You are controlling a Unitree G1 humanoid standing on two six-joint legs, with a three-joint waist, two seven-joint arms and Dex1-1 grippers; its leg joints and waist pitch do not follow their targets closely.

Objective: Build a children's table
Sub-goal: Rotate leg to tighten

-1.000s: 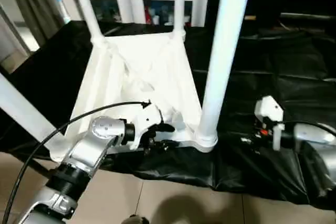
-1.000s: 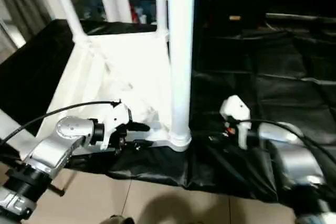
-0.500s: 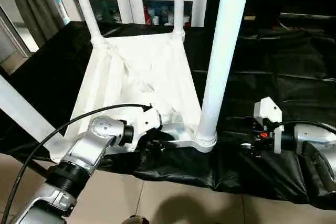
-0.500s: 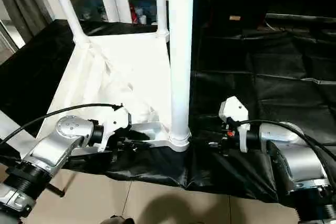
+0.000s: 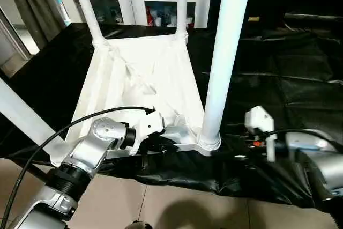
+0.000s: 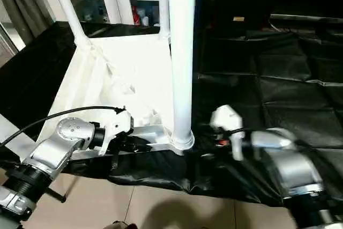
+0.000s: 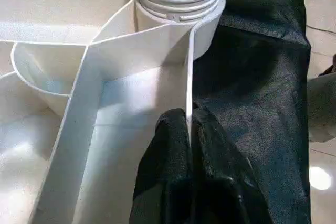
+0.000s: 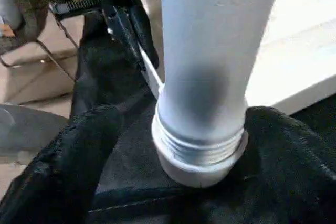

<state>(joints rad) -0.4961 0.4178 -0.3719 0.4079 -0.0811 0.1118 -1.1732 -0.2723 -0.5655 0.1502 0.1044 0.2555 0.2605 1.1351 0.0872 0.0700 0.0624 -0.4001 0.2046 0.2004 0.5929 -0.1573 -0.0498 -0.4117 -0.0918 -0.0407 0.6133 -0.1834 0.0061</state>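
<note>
Black sheet (image 5: 300, 79) covering the work surface, white glass-door cabinet (image 5: 139, 4) behind, upside-down children's table (image 5: 142, 87) on the sheet with white legs upright, left gripper (image 7: 189, 129) clenched on its near rim, right gripper (image 8: 202, 145) released, fingers either side of near leg (image 5: 225, 52).

White table top (image 5: 142, 87) and white legs (image 5: 224, 52) on black cloth (image 5: 278, 68); silver forearm (image 5: 88, 156), black fingers (image 7: 173, 145)
</note>
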